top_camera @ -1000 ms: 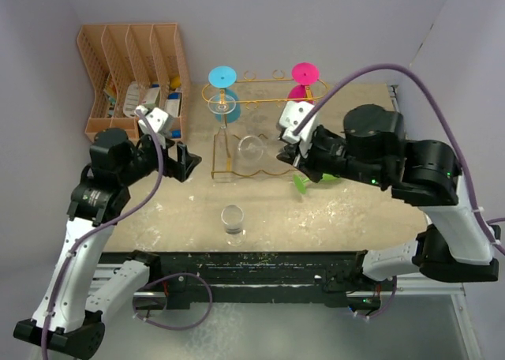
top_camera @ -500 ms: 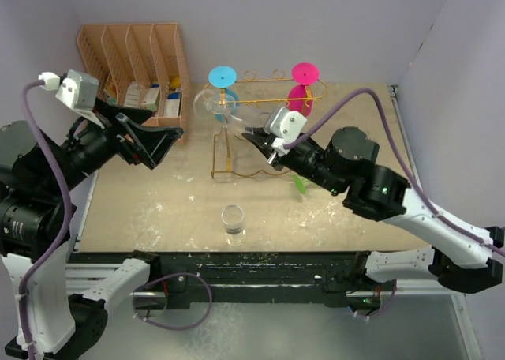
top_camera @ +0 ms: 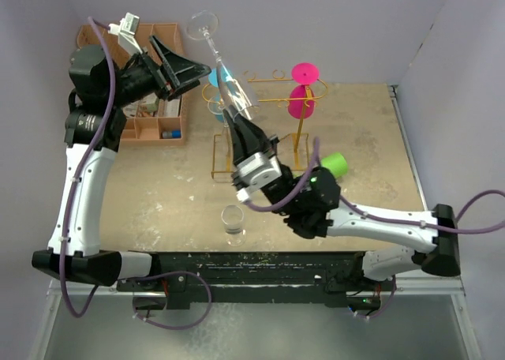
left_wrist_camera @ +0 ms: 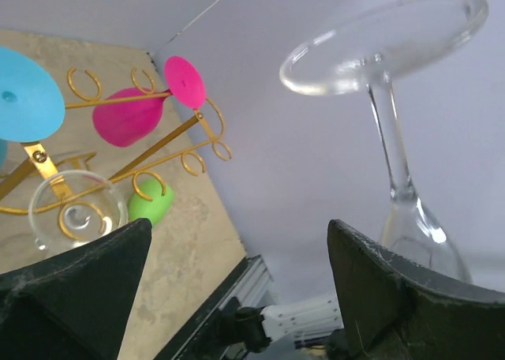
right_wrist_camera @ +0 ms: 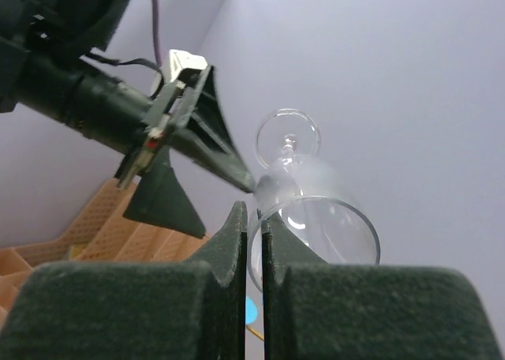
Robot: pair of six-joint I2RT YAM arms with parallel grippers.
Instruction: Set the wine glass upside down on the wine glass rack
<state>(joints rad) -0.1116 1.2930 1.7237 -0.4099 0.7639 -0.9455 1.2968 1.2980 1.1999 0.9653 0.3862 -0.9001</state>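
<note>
Observed: the wine glass (left_wrist_camera: 379, 52) is clear and the wine glass rack (left_wrist_camera: 37, 161) is golden-yellow. Also noted: blue glass (left_wrist_camera: 24, 95), pink glass (left_wrist_camera: 126, 117), green glass (left_wrist_camera: 154, 204), peach file organizer (top_camera: 158, 135), tan tabletop (top_camera: 363, 139) flecked white.

Bright, even light, only faint shadows on the tan tabletop (top_camera: 371, 139); highlights glint on the clear stemmed wine glass (left_wrist_camera: 389, 139).

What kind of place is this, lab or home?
Probably a lab test cell: plain walls box in a small table, left arm and right arm mount on a rail, wine glass rack looks staged.
</note>
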